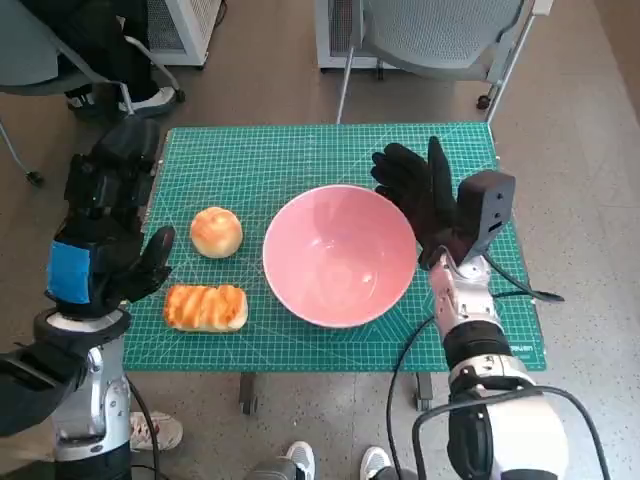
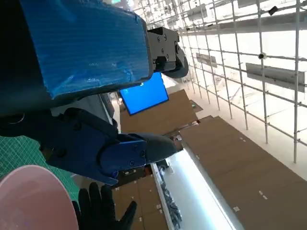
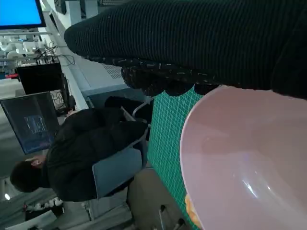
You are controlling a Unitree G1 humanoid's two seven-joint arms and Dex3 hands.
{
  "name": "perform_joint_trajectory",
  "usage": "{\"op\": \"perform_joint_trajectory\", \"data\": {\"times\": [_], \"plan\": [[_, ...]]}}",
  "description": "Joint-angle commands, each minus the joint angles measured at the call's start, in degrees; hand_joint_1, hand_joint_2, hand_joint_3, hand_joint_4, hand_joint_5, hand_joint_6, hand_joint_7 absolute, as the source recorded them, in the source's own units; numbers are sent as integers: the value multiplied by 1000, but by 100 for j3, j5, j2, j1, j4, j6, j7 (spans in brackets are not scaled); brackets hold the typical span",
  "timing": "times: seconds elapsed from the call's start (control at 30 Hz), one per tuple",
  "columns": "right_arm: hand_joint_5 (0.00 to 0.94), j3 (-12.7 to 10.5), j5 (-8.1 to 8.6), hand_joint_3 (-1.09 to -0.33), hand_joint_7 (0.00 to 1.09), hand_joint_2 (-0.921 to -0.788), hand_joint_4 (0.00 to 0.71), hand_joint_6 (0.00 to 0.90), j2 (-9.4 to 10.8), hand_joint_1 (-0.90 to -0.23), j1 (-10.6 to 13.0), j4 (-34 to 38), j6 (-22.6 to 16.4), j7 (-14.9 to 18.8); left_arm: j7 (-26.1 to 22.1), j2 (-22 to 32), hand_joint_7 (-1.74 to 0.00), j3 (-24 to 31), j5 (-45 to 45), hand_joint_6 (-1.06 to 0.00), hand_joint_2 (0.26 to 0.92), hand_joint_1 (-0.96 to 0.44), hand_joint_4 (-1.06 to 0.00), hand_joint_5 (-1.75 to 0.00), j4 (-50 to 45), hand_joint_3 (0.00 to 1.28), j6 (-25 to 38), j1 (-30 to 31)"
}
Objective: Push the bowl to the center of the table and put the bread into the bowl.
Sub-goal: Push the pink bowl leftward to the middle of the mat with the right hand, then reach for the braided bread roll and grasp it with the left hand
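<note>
- Pink bowl (image 1: pixel 340 255) sits empty on the green mat (image 1: pixel 260 160), just right of the middle of the surface.
- Right hand (image 1: pixel 420 195), gloved, stands at the bowl's far right rim, fingers (image 1: pixel 398 165) spread and upright, holding nothing; from the head view it looks to be touching the rim, and the right wrist view shows the glove right against it.
- Two breads lie left of the bowl: a round bun (image 1: pixel 216 231) close to the rim but apart from it, and a long ridged loaf (image 1: pixel 205 307) nearer the front edge.
- Left hand (image 1: pixel 100 250), blue tape on its back, hangs at the mat's left edge, just beside the loaf, not on it.
- Its fingers (image 1: pixel 155 255) are apart and empty, thumb reaching toward the breads.
- Left wrist view mostly catches ceiling, plus a sliver of bowl and the glove.
- A seated person (image 3: pixel 81 153) in dark clothes shows beyond the surface in the right wrist view.
</note>
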Motion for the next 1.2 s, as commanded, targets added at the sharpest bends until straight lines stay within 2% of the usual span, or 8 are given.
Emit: {"op": "perform_joint_trajectory", "data": {"times": [0.03, 0.27, 0.4, 0.6, 0.73, 0.87, 1.0, 1.2], "plan": [[2, -8, -32, -827, 14, -921, 341, 424, -103, -614, -81, 19, 17, 78, 8, 39, -546, 27, -1, 1, 921, -623, -39, -172, 63, 470, -83, 5], [4, 9, -29, -863, 9, -921, 335, 414, -278, -598, -183, -85, -372, 162, 13, 41, -551, 5, 12, 1, 921, -621, -42, -166, 157, 472, -101, -65], [9, -124, 155, -839, 17, -921, 349, 429, -440, -617, -272, -197, -871, 588, 25, 47, -550, -52, 53, 1, 921, -619, -43, -164, 204, 474, -65, -176], [9, -263, 383, -802, 18, -921, 356, 431, -508, -634, -363, -329, -1368, 1088, 37, 69, -530, -92, 83, 1, 921, -620, -41, -158, 209, 480, 4, -286], [5, -385, 738, -777, 18, -921, 353, 432, -550, -664, -392, -705, -1918, 1879, -5, 95, -519, -136, 87, 1, 921, -620, -32, -153, 277, 486, 28, -419], [2, -419, 984, -764, 15, -921, 345, 428, -543, -679, -367, -920, -2177, 2344, -46, 116, -507, -151, 75, 1, 921, -618, -25, -151, 375, 495, -1, -495], [0, -407, 1301, -765, 6, -921, 326, 408, -547, -680, -280, -1292, -2449, 2958, -54, 112, -499, -213, 88, 1, 921, -615, -23, -153, 393, 502, -2, -570], [0, -383, 1445, -767, 1, -921, 315, 393, -560, -680, -255, -1342, -2490, 3132, -44, 113, -496, -233, 91, 1, 921, -614, -22, -157, 378, 506, -3, -572]]}}
